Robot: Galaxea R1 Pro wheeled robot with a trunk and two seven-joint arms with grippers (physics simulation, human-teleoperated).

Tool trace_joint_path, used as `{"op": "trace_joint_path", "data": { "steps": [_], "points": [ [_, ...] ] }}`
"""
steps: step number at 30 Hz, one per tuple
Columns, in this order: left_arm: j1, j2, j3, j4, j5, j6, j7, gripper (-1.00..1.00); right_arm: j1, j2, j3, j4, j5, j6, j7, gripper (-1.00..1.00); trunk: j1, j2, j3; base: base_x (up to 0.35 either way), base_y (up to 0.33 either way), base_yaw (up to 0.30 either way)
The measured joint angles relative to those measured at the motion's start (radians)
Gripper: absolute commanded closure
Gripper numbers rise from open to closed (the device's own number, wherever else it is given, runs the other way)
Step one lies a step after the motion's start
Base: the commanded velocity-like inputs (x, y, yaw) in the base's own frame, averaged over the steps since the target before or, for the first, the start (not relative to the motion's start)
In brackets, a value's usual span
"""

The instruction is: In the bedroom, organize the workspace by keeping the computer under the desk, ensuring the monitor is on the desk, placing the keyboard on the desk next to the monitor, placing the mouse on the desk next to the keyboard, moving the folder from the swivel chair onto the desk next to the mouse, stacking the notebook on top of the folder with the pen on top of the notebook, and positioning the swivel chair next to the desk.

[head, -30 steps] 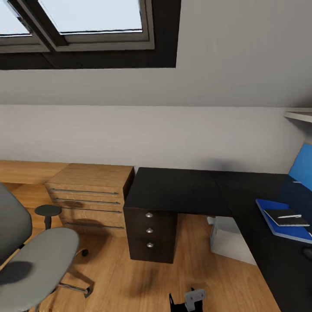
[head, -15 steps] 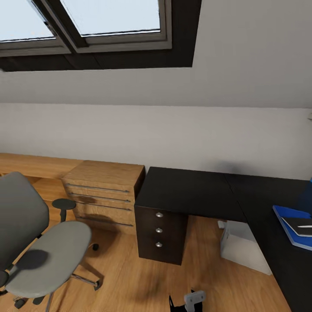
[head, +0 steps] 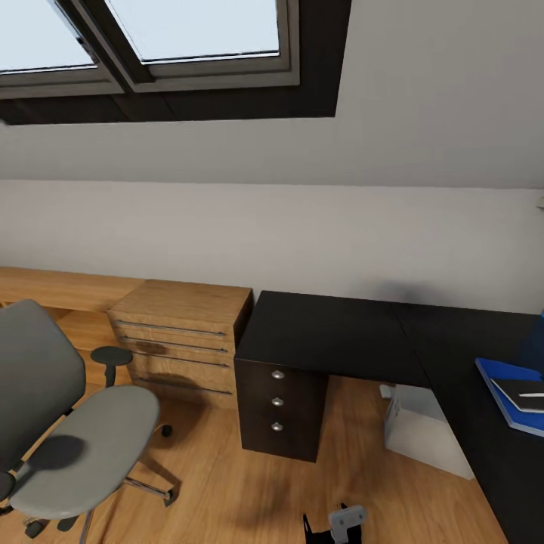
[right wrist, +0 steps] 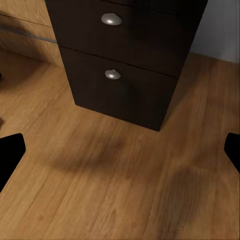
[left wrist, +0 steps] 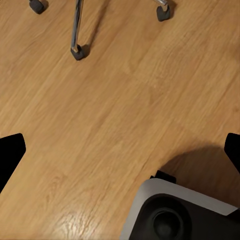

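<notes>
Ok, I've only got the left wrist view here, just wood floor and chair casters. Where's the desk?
Observer: In the head view the black desk stands ahead, to the right of the chair.
Operator: Is the folder off the chair?
Observer: Yes, the blue folder lies on the desk, at the picture's right edge, with the notebook on it.
Operator: And the pen?
Observer: A pale pen lies on the notebook.

I can't read any text, labels, brands or numbers anywhere. Desk [head: 325,332] top and its drawer fronts are plain black, wooden drawer unit [head: 181,336] unmarked, blue folder [head: 510,381] and the notebook [head: 523,394] on it show no lettering I can make out.
</notes>
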Motion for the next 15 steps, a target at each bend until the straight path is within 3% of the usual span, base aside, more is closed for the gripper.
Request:
{"op": "trace_joint_path", "data": {
  "steps": [5, 7, 11, 14, 15],
  "points": [
    [0.000, 0.001, 0.000, 0.001, 0.001, 0.005, 0.002, -1.00, 0.000, -0.001, -0.007, -0.002, -0.017, -0.017, -0.004, -1.00, 0.000, 0.000, 0.001, 0.000, 0.000, 0.201],
    [0.000, 0.002, 0.001, 0.002, 0.001, 0.008, 0.002, -1.00, 0.000, -0.001, -0.008, -0.002, -0.019, -0.062, -0.011, -1.00, 0.000, 0.000, 0.001, 0.000, 0.000, 0.279],
    [0.000, 0.002, 0.001, 0.003, 0.001, 0.009, 0.002, -1.00, 0.000, -0.003, -0.007, 0.001, -0.018, -0.064, -0.054, -1.00, 0.000, 0.000, 0.001, 0.000, 0.000, 0.282],
    [0.000, 0.004, 0.002, 0.004, 0.001, 0.009, 0.003, -1.00, 0.005, -0.028, -0.009, 0.003, -0.018, -0.065, -0.096, -1.00, 0.000, 0.000, 0.002, 0.000, 0.000, 0.284],
    [0.000, 0.004, 0.002, 0.004, 0.001, 0.009, 0.003, -1.00, 0.012, -0.057, -0.013, 0.004, -0.022, -0.067, -0.109, -1.00, 0.000, 0.000, 0.002, 0.000, 0.000, 0.284]
  ]
}}
